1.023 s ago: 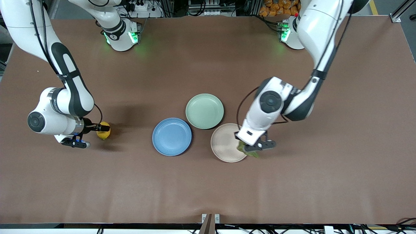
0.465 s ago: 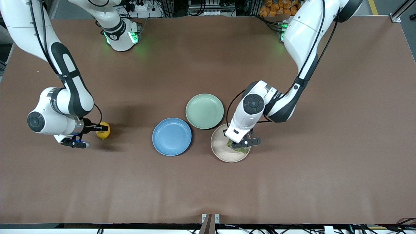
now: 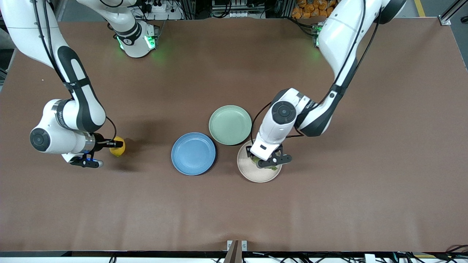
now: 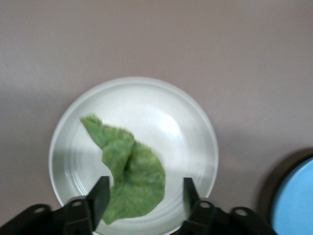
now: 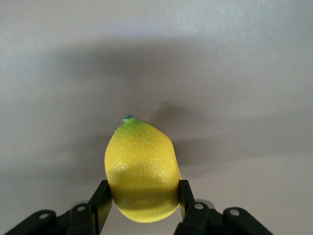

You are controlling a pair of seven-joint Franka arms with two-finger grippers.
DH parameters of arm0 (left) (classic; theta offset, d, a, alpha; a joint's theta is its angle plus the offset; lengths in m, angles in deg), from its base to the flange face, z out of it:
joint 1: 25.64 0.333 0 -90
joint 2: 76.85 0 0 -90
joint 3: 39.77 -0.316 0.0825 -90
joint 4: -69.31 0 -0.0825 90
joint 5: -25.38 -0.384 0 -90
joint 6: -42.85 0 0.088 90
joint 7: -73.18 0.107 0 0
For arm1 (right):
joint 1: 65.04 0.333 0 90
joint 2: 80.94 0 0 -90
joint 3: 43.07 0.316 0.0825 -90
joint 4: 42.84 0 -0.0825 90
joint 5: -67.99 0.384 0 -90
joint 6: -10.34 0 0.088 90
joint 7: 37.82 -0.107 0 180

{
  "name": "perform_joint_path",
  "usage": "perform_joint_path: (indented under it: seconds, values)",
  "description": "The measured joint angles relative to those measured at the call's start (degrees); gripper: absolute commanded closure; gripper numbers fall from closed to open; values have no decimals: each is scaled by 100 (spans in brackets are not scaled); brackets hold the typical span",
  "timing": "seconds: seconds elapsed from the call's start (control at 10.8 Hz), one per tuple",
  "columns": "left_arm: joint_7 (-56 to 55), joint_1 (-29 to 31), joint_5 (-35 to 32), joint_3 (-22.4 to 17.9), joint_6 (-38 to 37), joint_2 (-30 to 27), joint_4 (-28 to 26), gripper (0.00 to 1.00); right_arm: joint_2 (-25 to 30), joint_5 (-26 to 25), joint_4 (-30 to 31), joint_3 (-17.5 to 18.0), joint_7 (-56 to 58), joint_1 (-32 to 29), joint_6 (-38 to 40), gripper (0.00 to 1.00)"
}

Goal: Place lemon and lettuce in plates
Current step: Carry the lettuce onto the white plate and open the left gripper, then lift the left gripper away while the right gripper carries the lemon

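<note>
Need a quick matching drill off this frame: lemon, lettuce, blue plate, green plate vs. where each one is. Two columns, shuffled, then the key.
Things:
1. lemon
2. lettuce
3. blue plate
4. pale green plate

States:
A. lying in the beige plate, between the open fingers of the left gripper
B. bare, nearest the robots' bases of the three plates
C. gripped by the right gripper, toward the right arm's end of the table
D. bare, nearest the lemon of the three plates

Pairs: 1-C, 2-A, 3-D, 4-B
</note>
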Motion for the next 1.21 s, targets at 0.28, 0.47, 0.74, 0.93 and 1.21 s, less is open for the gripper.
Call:
perform_joint_path:
  seconds: [0.28, 0.47, 0.74, 0.93, 1.21]
  values:
    - [0, 326, 0, -116, -345, -745, 39, 0, 9, 22, -275, 45, -177, 13, 331, 100]
    - [360, 606, -3, -172, -872, -1285, 47, 0, 9, 46, -375, 303, -840, 99, 355, 100]
    - [1449, 1226, 1, -182, -1985, -2165, 53, 0, 8, 58, -662, 480, -2227, 714, 354, 100]
    - [1749, 1506, 6, -183, -2716, -2646, 42, 0, 6, 63, -851, 487, -3012, 1188, 354, 100]
    - [2104, 1836, 7, -184, -3495, -3026, 10, 0, -74, 280, -1034, 497, -3953, 1795, 263, 100]
